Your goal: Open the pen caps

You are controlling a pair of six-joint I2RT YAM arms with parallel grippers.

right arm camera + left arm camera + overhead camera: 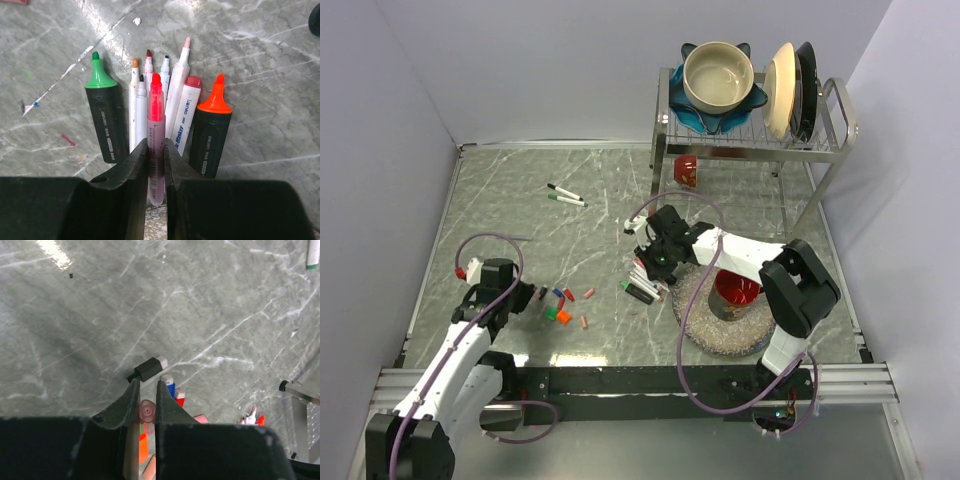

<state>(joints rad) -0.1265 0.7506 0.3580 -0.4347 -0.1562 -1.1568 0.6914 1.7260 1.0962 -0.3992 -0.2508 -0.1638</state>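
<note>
**On the bench (pixel 520 230): caps off, pen tips bare, both grips tight**

At the left hand (pixel 147 386), a tight clench on a pink cap (pixel 147 411), seen end-on in the grip. Just ahead of that hand, a black cap (pixel 148 368) with a white end, flat on the bench. Beside it, a blue cap (pixel 170 388) and a red cap (pixel 179 400), close together. Near the same hand in the top view, an orange cap (pixel 564 317) and a green cap (pixel 551 314), just beside each other.

At the right hand (pixel 156 147), a firm clasp on the barrel of a pink pen (pixel 155 107), red tip bare and pointing away from the wrist. Beneath and beside it, a row of uncapped pens lying parallel: a green highlighter (pixel 104 120) at one end, an orange highlighter (pixel 212 135) at the other, slim white markers (pixel 175 95) between. Farther back, well apart from both hands, a pair of slim pens (pixel 566 195), one black-ended, one green-ended.
</note>
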